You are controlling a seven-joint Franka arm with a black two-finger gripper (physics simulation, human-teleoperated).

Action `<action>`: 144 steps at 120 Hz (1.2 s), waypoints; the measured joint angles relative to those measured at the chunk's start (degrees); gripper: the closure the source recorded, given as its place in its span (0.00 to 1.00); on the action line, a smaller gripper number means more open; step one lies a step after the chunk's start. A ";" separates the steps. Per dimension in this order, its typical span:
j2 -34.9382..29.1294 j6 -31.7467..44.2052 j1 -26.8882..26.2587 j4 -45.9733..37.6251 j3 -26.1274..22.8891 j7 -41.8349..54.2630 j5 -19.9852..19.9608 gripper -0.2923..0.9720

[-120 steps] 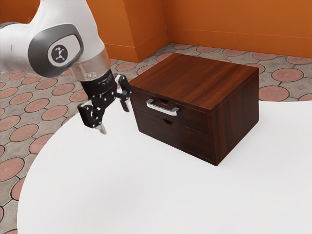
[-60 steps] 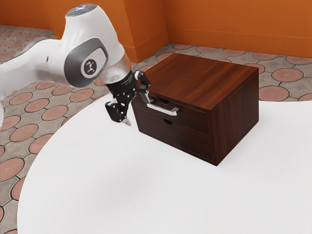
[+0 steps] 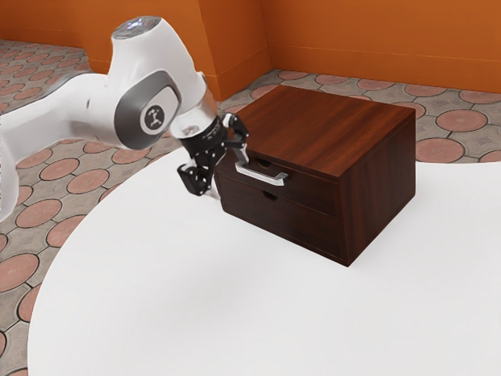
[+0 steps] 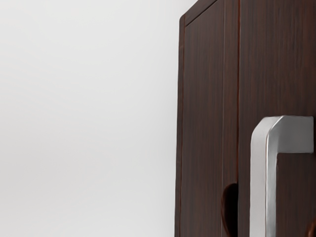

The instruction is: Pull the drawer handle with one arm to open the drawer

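wooden cabinet (image 3: 329, 129) stands on white table (image 3: 235, 313), its handle (image 3: 262, 174) beside the wide-spread gripper (image 3: 221, 163).

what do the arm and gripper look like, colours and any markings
The arm is made of smooth, rounded white shells, with a grey oval panel carrying a small dark emblem in a white disc. The gripper is black, two-fingered, dotted with small white specks.

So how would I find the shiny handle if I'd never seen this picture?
Look for the dark wooden cabinet on the white table. Its front has two drawers, one above the other. The handle is the silver bar on the top drawer; the lower drawer has only a small notch.
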 joint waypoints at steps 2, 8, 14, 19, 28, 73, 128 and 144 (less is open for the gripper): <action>0.20 0.07 0.09 0.23 -0.02 0.11 0.00 0.23; 0.71 0.26 0.46 0.60 -0.06 0.44 -0.03 0.23; 1.04 0.41 0.74 0.75 -0.06 0.73 -0.05 0.23; 1.26 0.53 0.81 0.80 -0.03 0.96 -0.06 0.23; 1.41 0.73 0.80 0.84 -0.04 1.32 -0.08 0.26; 4.70 1.37 0.79 4.65 -0.06 2.84 0.00 0.46; 6.35 2.91 0.76 5.07 -0.17 4.05 0.00 0.55; 6.54 3.05 0.79 5.07 -0.17 4.24 -0.01 0.59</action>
